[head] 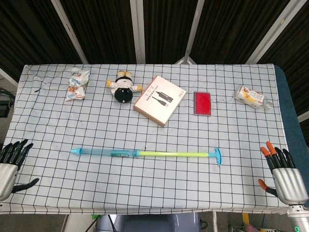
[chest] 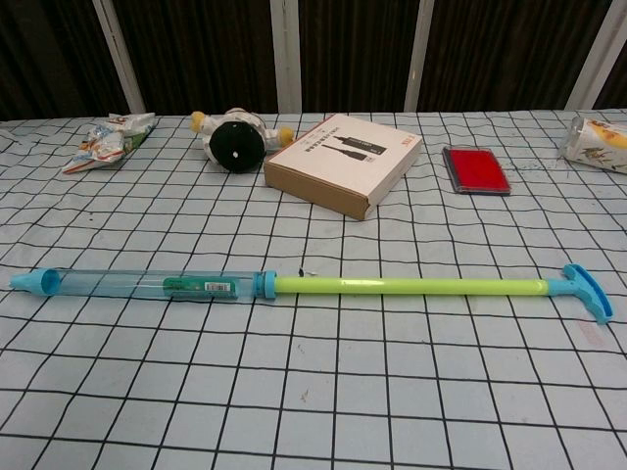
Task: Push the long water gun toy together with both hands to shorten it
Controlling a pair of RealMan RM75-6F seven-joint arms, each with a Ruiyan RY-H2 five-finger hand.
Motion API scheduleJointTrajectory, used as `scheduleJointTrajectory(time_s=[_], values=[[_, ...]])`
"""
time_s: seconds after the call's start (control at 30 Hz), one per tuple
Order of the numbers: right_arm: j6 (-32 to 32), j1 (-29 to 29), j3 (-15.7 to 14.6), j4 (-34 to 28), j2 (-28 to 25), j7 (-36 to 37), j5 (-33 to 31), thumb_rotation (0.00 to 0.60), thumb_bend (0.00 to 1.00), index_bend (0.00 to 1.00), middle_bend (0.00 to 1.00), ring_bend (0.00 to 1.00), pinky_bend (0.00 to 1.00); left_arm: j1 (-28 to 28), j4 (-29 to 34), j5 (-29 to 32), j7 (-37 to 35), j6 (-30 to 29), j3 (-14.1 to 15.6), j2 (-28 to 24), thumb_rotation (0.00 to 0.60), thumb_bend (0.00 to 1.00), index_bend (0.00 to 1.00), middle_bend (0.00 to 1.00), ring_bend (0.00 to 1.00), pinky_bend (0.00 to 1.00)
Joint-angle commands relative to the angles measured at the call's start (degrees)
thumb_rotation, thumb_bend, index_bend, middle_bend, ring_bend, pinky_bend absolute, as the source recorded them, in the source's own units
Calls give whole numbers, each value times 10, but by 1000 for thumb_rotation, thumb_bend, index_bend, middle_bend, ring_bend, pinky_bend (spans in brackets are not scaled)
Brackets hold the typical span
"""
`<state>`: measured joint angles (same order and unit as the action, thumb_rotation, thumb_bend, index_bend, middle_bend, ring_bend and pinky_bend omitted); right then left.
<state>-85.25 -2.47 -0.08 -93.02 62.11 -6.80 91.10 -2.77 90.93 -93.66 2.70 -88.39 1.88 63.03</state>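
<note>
The long water gun toy (head: 145, 153) (chest: 304, 285) lies stretched out across the checked tablecloth. Its clear blue barrel (chest: 147, 285) points left and its yellow-green plunger rod (chest: 407, 286) runs right to a blue T-handle (head: 217, 156) (chest: 588, 291). My left hand (head: 10, 166) is raised over the table's left front corner, fingers apart, holding nothing, well left of the barrel tip. At the right front corner my right hand (head: 282, 174) is open too, clear of the handle. Neither hand shows in the chest view.
Along the back of the table (head: 58, 130) lie a crumpled snack bag (head: 77, 84), a round black-and-white toy (head: 123, 86), a cardboard box (head: 159, 99), a red case (head: 202, 103) and a wrapped packet (head: 252, 96).
</note>
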Motion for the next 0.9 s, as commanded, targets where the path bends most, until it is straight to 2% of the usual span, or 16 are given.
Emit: scheduleJointTrajectory(time_s=[0.03, 0.9], values=[[0, 0, 0, 0, 0, -1, 0, 600, 261, 0, 0, 0, 0, 0, 1, 1, 0, 0, 0, 0, 600, 124, 9, 0, 0, 0], [-1, -3, -4, 3, 7, -9, 14, 600, 261, 0, 0, 0, 0, 0, 1, 0, -9, 0, 1, -4, 600, 124, 9, 0, 0, 0]])
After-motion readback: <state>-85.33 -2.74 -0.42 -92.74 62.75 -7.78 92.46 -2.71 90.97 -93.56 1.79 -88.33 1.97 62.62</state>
